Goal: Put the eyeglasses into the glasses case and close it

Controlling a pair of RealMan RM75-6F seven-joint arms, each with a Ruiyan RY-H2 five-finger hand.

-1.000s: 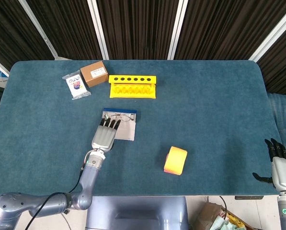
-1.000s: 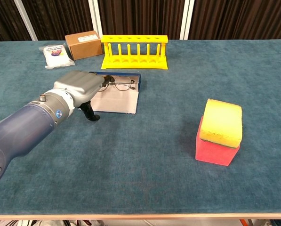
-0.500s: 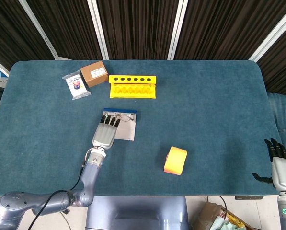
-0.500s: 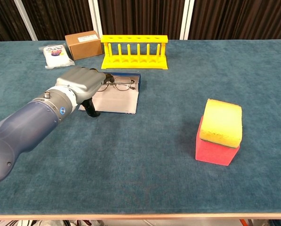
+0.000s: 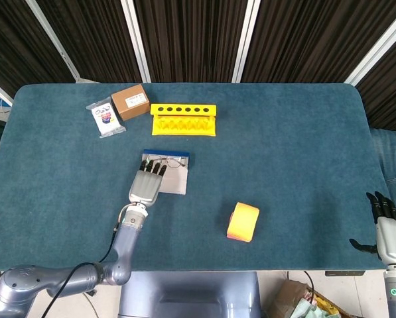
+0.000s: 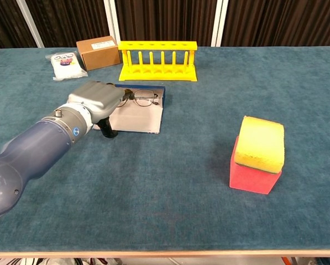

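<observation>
The eyeglasses (image 6: pixel 143 99) lie in the far half of the open glasses case (image 6: pixel 136 118), against its blue rim, with the grey flap spread flat toward the robot on the desk (image 6: pixel 170 182). That layout suggests the glasses are already where they belong and the closing is what remains.

The left hand (image 6: pixel 97 99) reaches over the case's left end, fingers stretched forward with their dark tips at the left side of the frame; in the head view the fingertips (image 5: pixel 152 168) lie over the left lens. Whether they pinch the frame or only rest on it cannot be told, since the back of the hand hides the contact. A hand placed so would serve to seat the glasses or steady them before the flap is folded over.

The right hand (image 5: pixel 387 225) hangs off the desk's near right edge, well apart from everything, fingers spread and holding nothing.

A yellow test-tube rack (image 6: pixel 158 59), a cardboard box (image 6: pixel 98 52), a small plastic packet (image 6: pixel 64 64) and a yellow-and-red sponge block (image 6: pixel 257 154) stand clear of the case.
</observation>
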